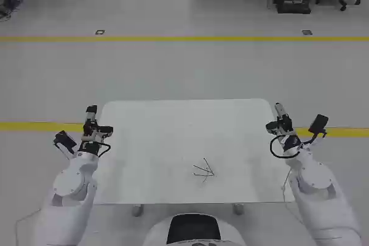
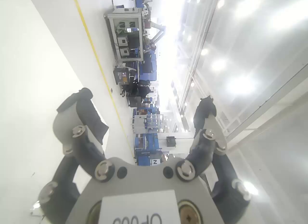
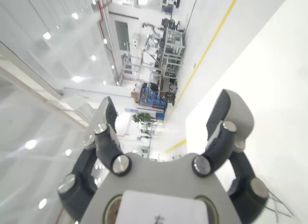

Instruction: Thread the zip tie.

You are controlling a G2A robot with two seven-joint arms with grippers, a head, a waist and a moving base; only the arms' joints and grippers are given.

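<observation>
Thin dark zip ties (image 1: 203, 170) lie crossed on the white table (image 1: 172, 135), right of centre and toward the front edge. Part of the zip ties (image 3: 279, 204) shows on the table behind my right gripper's linkage. My left gripper (image 1: 90, 111) is held at the table's left edge, raised and pointing away from me; its fingers (image 2: 81, 111) stand wide apart with nothing between them. My right gripper (image 1: 278, 108) is held at the table's right edge in the same pose, open and empty, with dark ribbed pads (image 3: 217, 111) facing each other.
Yellow floor lines (image 1: 184, 39) run across the grey floor behind the table and beside it. The room beyond holds racks and machines (image 2: 126, 39) far off.
</observation>
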